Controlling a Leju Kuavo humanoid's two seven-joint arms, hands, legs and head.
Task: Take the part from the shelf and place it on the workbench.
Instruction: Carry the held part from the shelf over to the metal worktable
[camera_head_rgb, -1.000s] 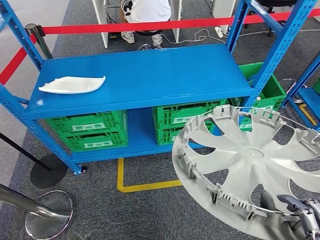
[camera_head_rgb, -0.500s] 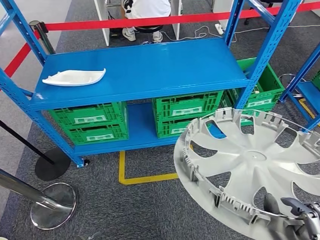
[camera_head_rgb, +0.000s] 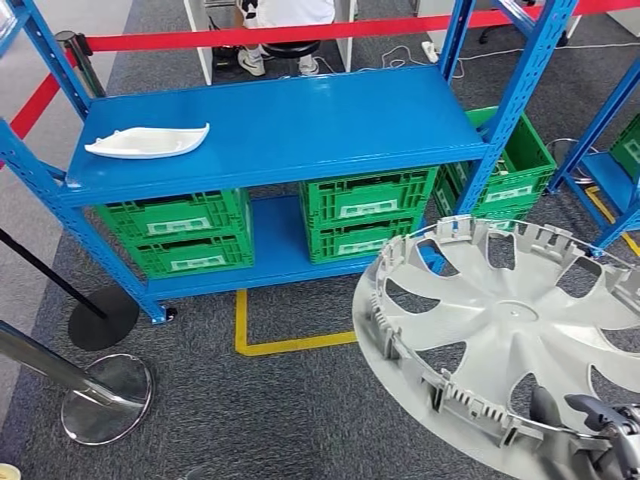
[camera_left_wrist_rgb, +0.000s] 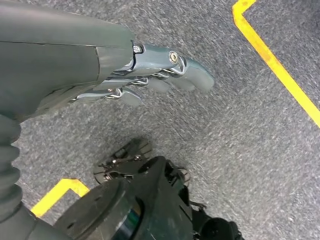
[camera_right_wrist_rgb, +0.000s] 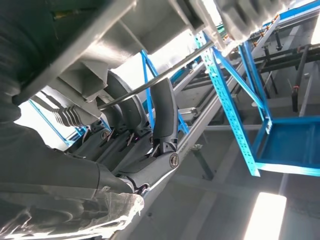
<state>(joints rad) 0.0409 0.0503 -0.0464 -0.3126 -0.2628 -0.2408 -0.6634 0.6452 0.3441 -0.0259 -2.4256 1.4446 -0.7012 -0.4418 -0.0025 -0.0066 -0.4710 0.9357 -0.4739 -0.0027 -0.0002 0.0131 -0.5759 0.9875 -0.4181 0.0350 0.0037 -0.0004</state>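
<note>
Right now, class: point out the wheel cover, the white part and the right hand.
wheel cover (camera_head_rgb: 513, 325), head view, centre hub.
white part (camera_head_rgb: 147, 142), head view, middle.
right hand (camera_head_rgb: 604, 425), head view, fingers at the rim.

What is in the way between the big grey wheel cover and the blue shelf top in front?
Nothing visible. The right hand holds the wheel cover at its near rim, out over the grey carpet. The blue shelf top ahead is mostly bare, with a white part lying at its far left end.

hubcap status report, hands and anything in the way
Right hand grips hubcap at its rim. Left hand empty, hanging over carpet. Blue shelf ahead, white part on it.
</note>
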